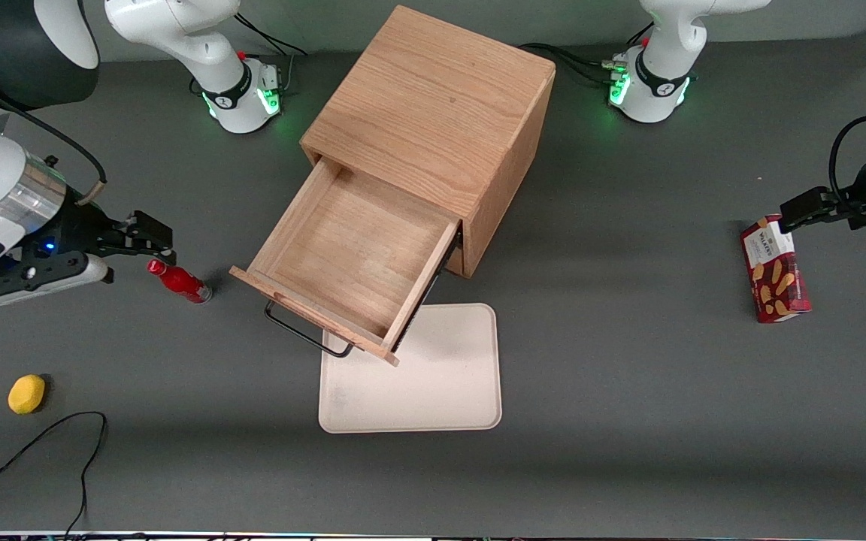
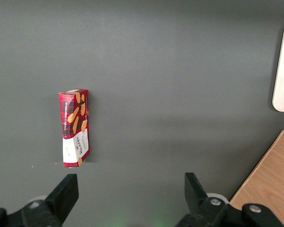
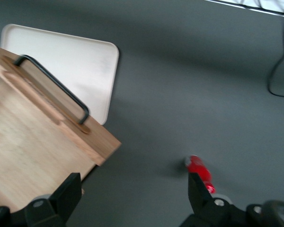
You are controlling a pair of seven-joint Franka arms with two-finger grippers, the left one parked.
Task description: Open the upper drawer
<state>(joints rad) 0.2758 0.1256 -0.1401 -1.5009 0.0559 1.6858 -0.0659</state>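
Nearest the front camera we note a black cable and a yellow lemon-like object. We see the upper drawer pulled well out of the oak cabinet, its black bar handle overhanging the cream tray. Our gripper hovers toward the working arm's end, pointed almost straight down, fingers spread and holding nothing (red bottle just beside it).
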